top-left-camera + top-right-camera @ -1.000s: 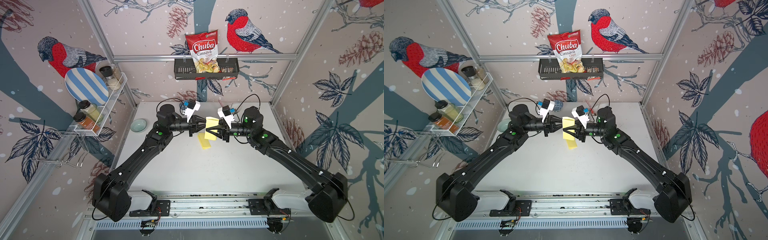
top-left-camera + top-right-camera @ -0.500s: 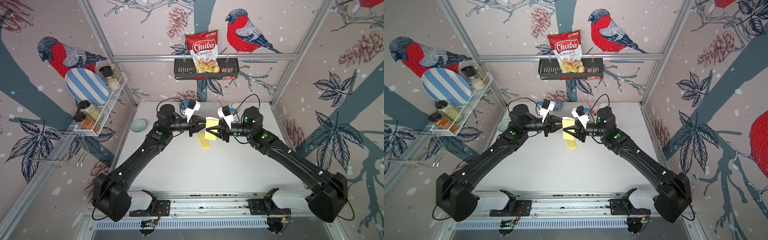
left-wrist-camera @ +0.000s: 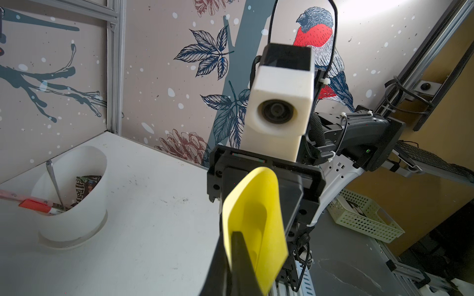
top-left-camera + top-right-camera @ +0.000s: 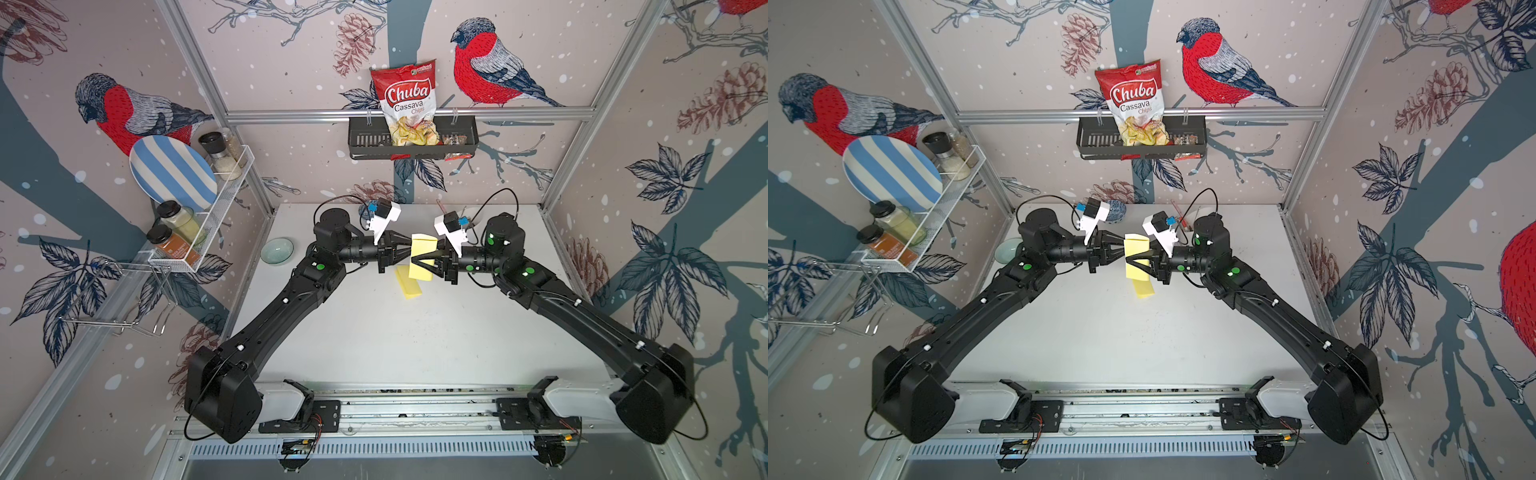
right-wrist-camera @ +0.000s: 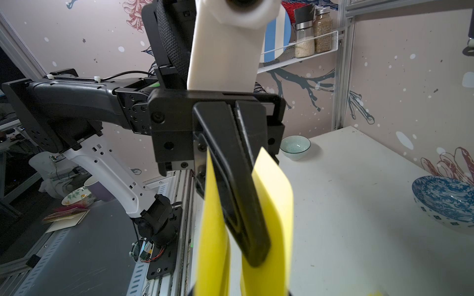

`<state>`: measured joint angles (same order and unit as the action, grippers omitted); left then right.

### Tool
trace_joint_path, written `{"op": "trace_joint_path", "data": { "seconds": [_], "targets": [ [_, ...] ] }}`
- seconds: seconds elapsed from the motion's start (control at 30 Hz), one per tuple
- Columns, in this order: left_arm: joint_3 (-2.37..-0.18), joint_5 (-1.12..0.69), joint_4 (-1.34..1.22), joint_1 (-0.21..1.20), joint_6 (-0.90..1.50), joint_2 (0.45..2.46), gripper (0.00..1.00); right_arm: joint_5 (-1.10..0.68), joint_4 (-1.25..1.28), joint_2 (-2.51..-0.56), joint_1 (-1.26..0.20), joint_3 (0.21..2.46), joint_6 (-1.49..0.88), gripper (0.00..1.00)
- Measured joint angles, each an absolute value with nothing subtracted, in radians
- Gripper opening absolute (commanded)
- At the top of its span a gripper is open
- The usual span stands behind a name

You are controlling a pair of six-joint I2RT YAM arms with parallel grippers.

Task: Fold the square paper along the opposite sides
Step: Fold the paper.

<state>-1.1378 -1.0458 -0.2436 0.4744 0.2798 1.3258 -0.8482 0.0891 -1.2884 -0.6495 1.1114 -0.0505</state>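
The yellow paper (image 4: 422, 245) hangs in the air between the two sets of fingertips, clear of the table (image 4: 415, 340) below them. The left gripper (image 4: 409, 253) is clamped tight on one edge. The right gripper (image 4: 424, 255) has its fingers a little apart with the sheet between them; whether they press on it cannot be told. Just past the left fingers (image 3: 241, 264) the paper curves like a scoop with no crease, so aligning the sides and pressing the fold appear left to do. A second yellow sheet (image 4: 409, 286) lies on the table beneath the fingers.
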Motion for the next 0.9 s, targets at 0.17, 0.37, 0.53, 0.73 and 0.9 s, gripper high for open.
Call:
{"op": "trace_joint_path", "data": {
  "seconds": [0.17, 0.37, 0.53, 0.73, 0.9],
  "targets": [
    [-1.138, -1.046, -0.242, 0.474, 0.280, 1.326, 0.00, -0.848, 0.089, -1.289, -0.649, 1.111, -0.051, 0.22],
    [-1.139, -1.046, -0.240, 0.474, 0.276, 1.326, 0.00, -0.848, 0.089, -1.289, -0.649, 1.111, -0.051, 0.22],
    [-1.139, -1.045, -0.231, 0.474, 0.263, 1.326, 0.00, -0.848, 0.088, -1.290, -0.649, 1.111, -0.050, 0.22],
    [-1.139, -1.045, -0.229, 0.474, 0.262, 1.326, 0.00, -0.848, 0.086, -1.290, -0.649, 1.111, -0.047, 0.22],
    [-1.140, -1.045, -0.226, 0.474, 0.258, 1.326, 0.00, -0.848, 0.073, -1.290, -0.650, 1.111, -0.044, 0.22]
  ]
}}
